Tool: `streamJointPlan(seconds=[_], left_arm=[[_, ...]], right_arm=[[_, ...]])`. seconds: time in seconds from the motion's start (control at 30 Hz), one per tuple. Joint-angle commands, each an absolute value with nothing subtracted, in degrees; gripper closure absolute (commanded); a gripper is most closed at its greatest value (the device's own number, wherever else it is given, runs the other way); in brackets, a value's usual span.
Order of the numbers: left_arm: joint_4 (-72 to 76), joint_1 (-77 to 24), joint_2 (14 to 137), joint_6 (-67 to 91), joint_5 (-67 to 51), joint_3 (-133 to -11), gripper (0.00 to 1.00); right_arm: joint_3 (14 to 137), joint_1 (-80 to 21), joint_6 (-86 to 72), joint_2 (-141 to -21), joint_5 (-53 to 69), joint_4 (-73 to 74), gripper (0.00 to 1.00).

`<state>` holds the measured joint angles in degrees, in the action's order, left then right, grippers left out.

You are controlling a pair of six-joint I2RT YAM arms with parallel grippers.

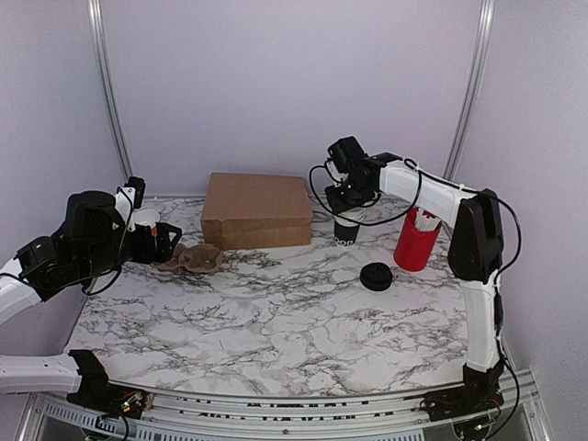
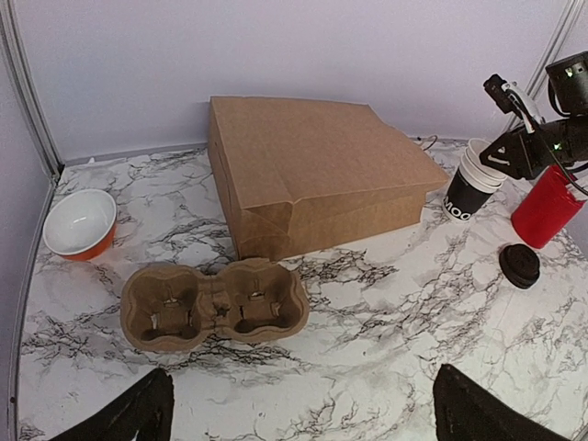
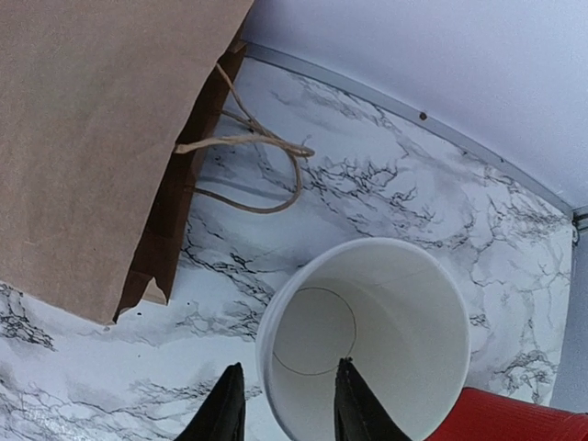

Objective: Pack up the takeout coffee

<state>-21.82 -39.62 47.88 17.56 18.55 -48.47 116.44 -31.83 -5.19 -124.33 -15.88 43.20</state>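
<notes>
Right gripper is up at the back right of the marble table, sitting over the stack of cups. From the right wrist view its jaws straddle the rim of the top cup, with one finger inside the white interior and the other outside the wall. The jaws are pretty narrow, but I honestly can't tell if they're pinching the paper or just bracketing it. The cup is upright, white outside, and it's nested on the stack, not in anything else. Its round black lid lies by itself on the table, in front of the stack and apart from it. A red cylinder of white sticks stands just to the right of the cups. The brown paper bag lies flat at the back middle, with its twine handle flopped out toward the cups. On the left, the left gripper hangs spread wide with nothing in it, aimed at a two-well pulp cup carrier resting just in front of the bag. A small bowl, white inside and orange outside, sits near the left wall.
</notes>
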Motion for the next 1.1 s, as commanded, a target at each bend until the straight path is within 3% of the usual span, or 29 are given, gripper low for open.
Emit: streamJointPlan(seconds=[0.0,0.4,0.53,0.67,1.07], left_arm=[[-22.8,-39.4,47.6,17.2,19.4,-48.7,0.01],[-22.9,-39.4,47.9,17.2,19.8,-48.8,0.01],[-22.9,-39.4,48.0,17.2,19.8,-48.8,0.01],[-22.9,-39.4,48.2,17.1,20.0,-48.9,0.01],[-23.0,-39.4,48.3,17.1,20.0,-48.9,0.01]], right_arm=[[118.8,-31.6,-4.5,-125.5,-16.9,43.6,0.70],[118.7,-31.6,-4.6,-126.2,-16.8,43.4,0.78],[118.5,-31.8,-4.6,-125.3,-18.4,43.0,0.86],[118.6,-32.3,-4.4,-124.7,-19.3,43.4,1.00],[119.1,-35.2,-3.8,-120.9,-27.4,45.5,1.00]])
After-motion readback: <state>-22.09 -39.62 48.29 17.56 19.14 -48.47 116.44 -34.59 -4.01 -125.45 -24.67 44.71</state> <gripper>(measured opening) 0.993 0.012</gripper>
